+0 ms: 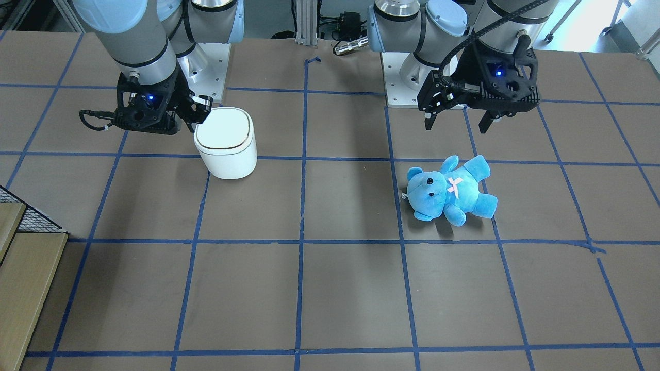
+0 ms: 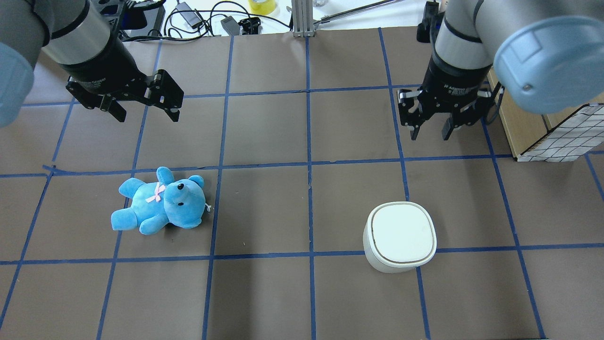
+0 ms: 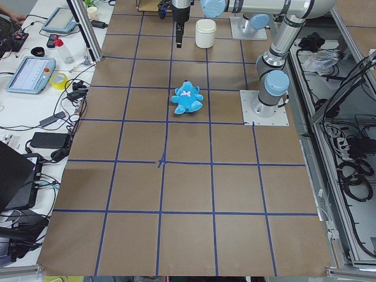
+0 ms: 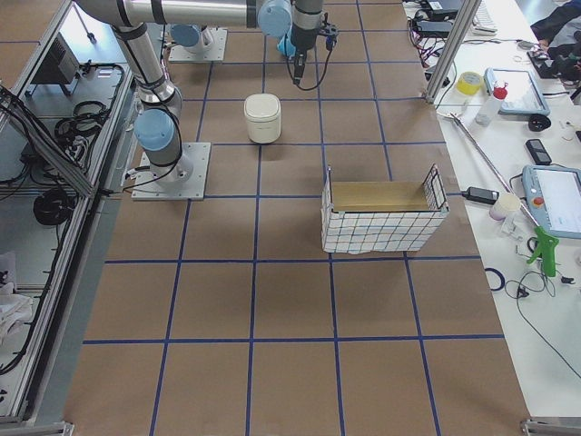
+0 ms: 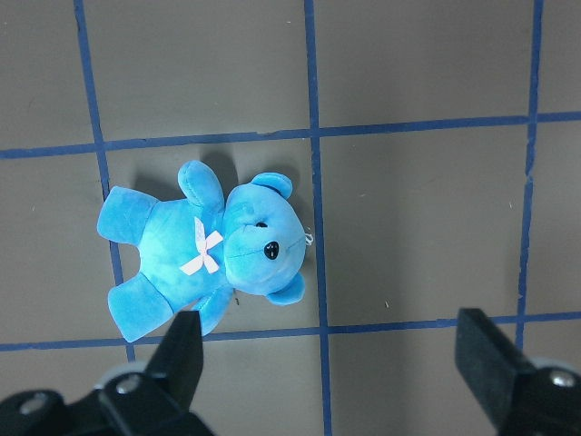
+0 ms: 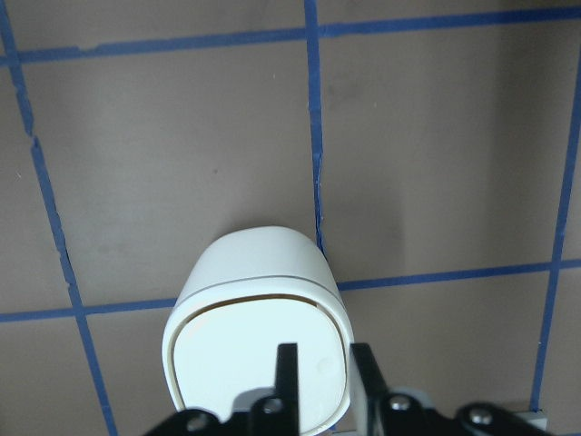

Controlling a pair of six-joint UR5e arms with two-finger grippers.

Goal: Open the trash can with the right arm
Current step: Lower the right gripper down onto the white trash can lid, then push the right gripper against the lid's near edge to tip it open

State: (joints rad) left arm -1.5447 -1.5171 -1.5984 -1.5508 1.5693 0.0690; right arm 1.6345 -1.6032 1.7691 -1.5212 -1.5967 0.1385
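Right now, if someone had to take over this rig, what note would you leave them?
The right gripper is open only narrowly and holds nothing. It hangs above the trash can, with no contact that I can see.
The left gripper is wide open and empty, above the blue teddy bear.
The trash can stands upright, its lid flat and closed.
Done: the right gripper is positioned over the can.
Left: bring it down onto the lid and get the lid open.
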